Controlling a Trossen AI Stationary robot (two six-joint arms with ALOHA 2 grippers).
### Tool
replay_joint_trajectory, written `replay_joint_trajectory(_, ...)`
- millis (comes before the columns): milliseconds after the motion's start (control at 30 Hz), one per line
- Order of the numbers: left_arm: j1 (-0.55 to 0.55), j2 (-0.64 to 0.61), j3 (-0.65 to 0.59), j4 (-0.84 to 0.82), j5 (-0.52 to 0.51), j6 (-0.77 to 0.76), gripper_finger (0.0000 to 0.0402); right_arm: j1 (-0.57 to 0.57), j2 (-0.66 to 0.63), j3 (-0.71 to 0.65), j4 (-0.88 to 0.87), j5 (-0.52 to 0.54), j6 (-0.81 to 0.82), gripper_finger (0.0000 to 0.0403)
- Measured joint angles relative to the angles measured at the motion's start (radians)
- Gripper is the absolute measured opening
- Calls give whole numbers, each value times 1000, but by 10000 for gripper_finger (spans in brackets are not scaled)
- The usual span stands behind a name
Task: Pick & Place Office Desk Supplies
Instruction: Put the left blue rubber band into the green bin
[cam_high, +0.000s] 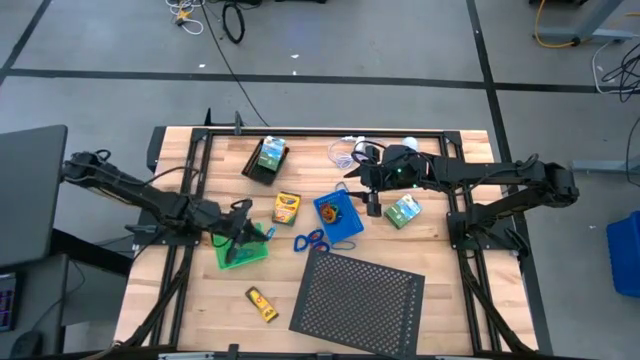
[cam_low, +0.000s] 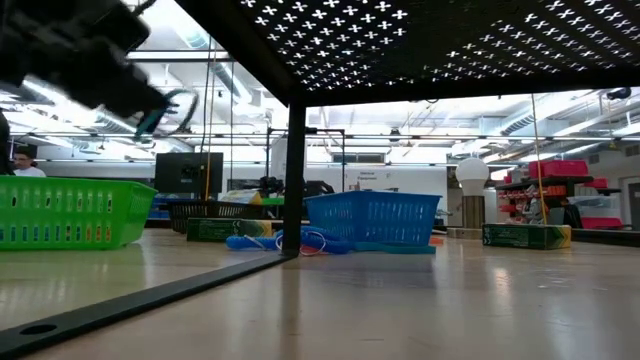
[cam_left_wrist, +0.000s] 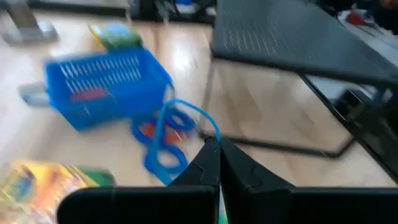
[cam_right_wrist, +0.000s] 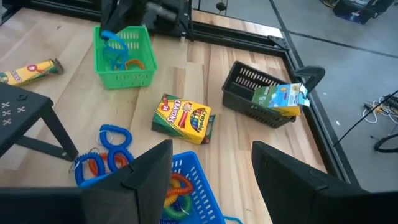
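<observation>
The right gripper (cam_high: 372, 203), open and empty, is hovering over the blue tray (cam_high: 338, 218); the crayon box (cam_high: 286, 208) is lying just beyond, toward the left gripper (cam_high: 240, 243), which is shut over the green tray (cam_high: 245, 251).

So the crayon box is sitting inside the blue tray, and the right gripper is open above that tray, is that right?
Not quite. The crayon box lies flat on the bare table, beside the blue tray, not inside it; the right wrist view shows this plainly, and the high view agrees. The rest holds: the right gripper is open above the blue tray.
</observation>
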Motion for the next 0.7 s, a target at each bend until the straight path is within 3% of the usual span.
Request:
replay_joint_trajectory(400, -219, -7, -40, -169, -96, -289, 1, 0, 0, 0, 12, 0, 37, 228)
replay_joint_trajectory(700, -255, -6, -40, -400, -182, -515, 1, 0, 0, 0, 11, 0, 41, 228)
